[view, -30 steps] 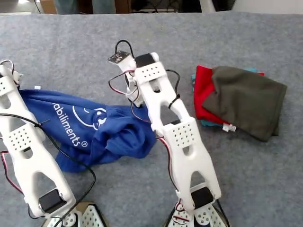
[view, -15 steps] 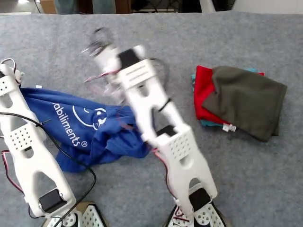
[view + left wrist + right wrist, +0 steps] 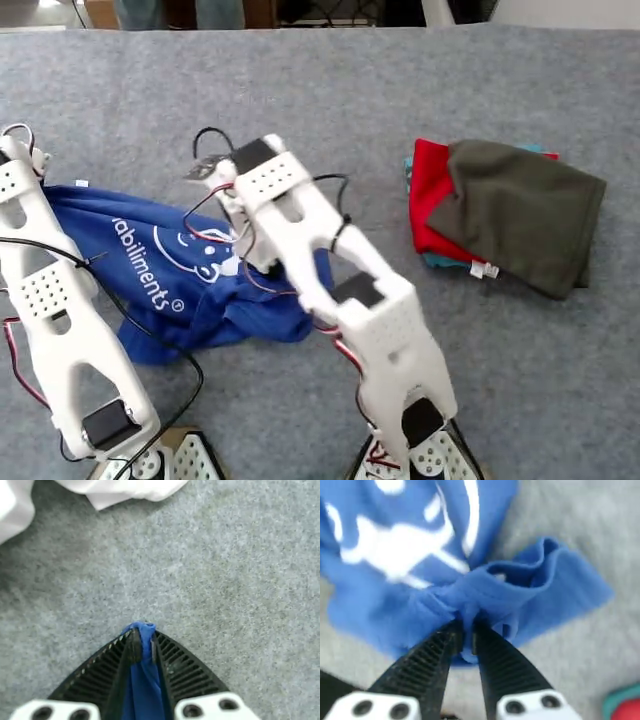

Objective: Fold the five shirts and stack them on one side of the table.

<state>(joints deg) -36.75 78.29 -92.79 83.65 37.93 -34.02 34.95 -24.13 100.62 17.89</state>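
Observation:
A blue shirt [image 3: 165, 270] with white print lies crumpled on the grey table, left of centre. The left arm [image 3: 45, 290] stands along the shirt's left side; its gripper [image 3: 142, 630] is shut on a thin edge of blue cloth [image 3: 142, 680], just above the table. The right arm [image 3: 310, 230] leans over the shirt's right part. Its gripper [image 3: 466, 622] is shut on a bunched fold of the blue shirt [image 3: 520, 590], lifted a little. At the right lies a folded stack with an olive shirt [image 3: 520, 215] on top, a red one [image 3: 430, 190] and a teal one [image 3: 440, 262] beneath.
White cloth [image 3: 115, 490] lies on the table [image 3: 240, 570] a short way beyond the left gripper. The grey table [image 3: 400, 90] has open room behind the shirt and between the shirt and the stack.
The right arm has swung left across the blue shirt, and its gripper has shut on the cloth. The left arm and the folded stack have stayed put.

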